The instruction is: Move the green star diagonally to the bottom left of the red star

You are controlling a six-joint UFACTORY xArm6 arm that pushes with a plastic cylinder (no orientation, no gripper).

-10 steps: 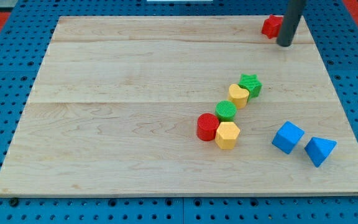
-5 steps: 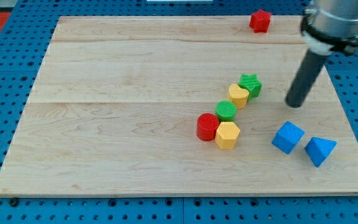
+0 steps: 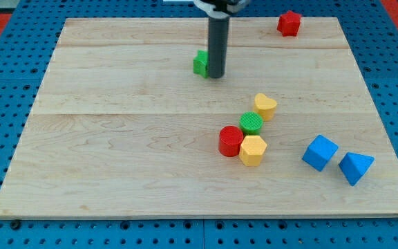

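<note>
The green star [image 3: 200,62] lies in the upper middle of the board, partly hidden behind my rod. My tip [image 3: 215,75] touches its right side. The red star [image 3: 289,23] sits near the board's top edge toward the right. The green star is to the left of and lower than the red star.
A yellow heart-shaped block [image 3: 265,106], a green cylinder [image 3: 251,123], a red cylinder [image 3: 231,141] and a yellow hexagonal block [image 3: 253,150] form a diagonal cluster right of centre. A blue cube [image 3: 320,152] and a blue triangular block [image 3: 355,167] lie at the lower right.
My tip swept from the right side to the upper middle. The green star left its place beside the yellow heart and moved up and left with the tip.
</note>
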